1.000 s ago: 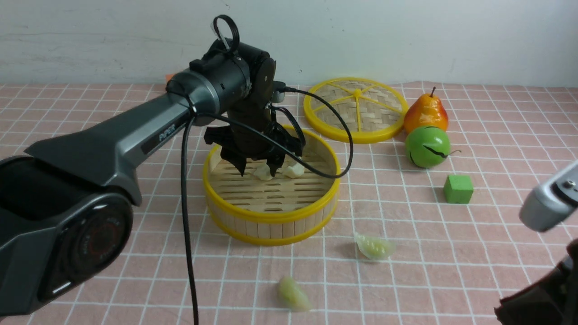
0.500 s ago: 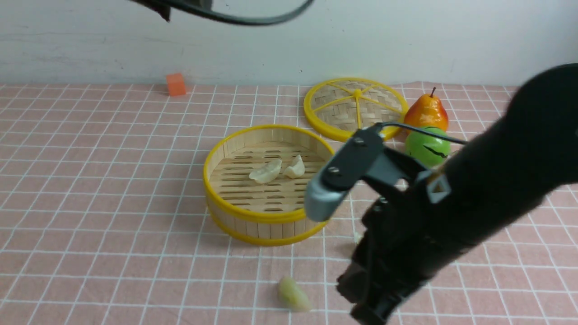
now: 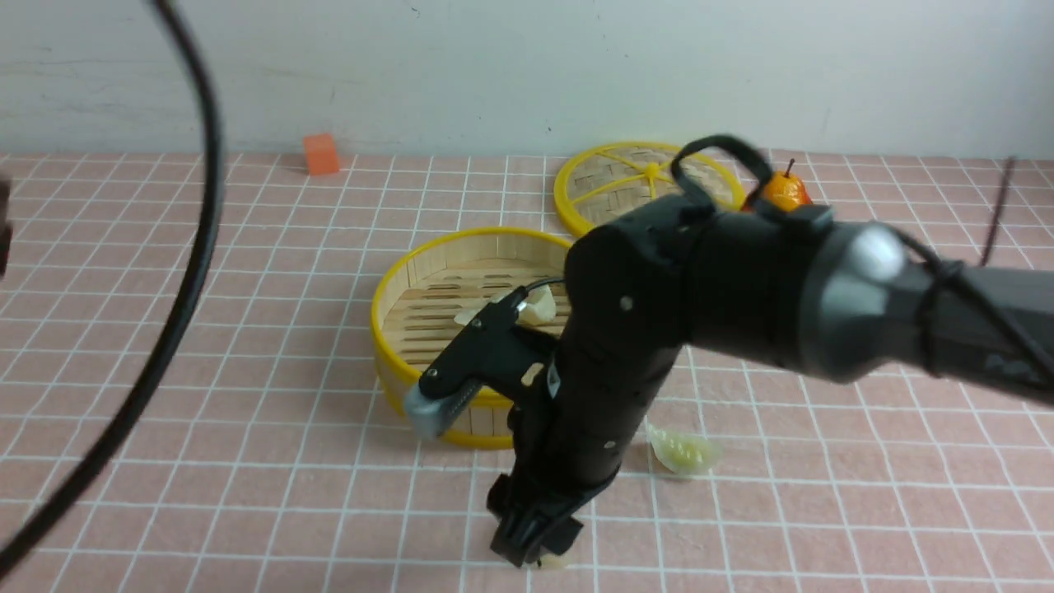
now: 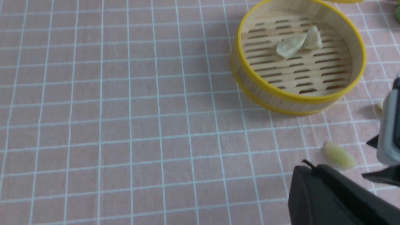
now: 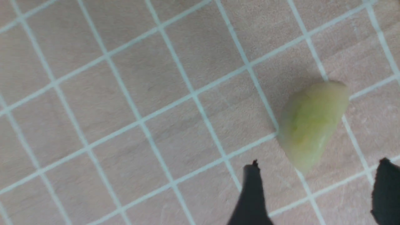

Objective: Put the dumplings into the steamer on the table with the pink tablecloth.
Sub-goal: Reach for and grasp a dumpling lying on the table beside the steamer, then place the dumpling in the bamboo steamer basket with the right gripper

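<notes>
Right end effector has dropped in at the table front, 6 o'clock of the steamer, fingers spread, near dumpling just ahead of the gap, untouched (pale green, waxy, plump crescent). Left end effector has backed out of the steamer, pressed together, nothing visibly held. Second dumpling lies on the pink tablecloth at 5 o'clock. Two dumplings sit touching on the steamer floor, so half done, third pick looks imminent
</notes>
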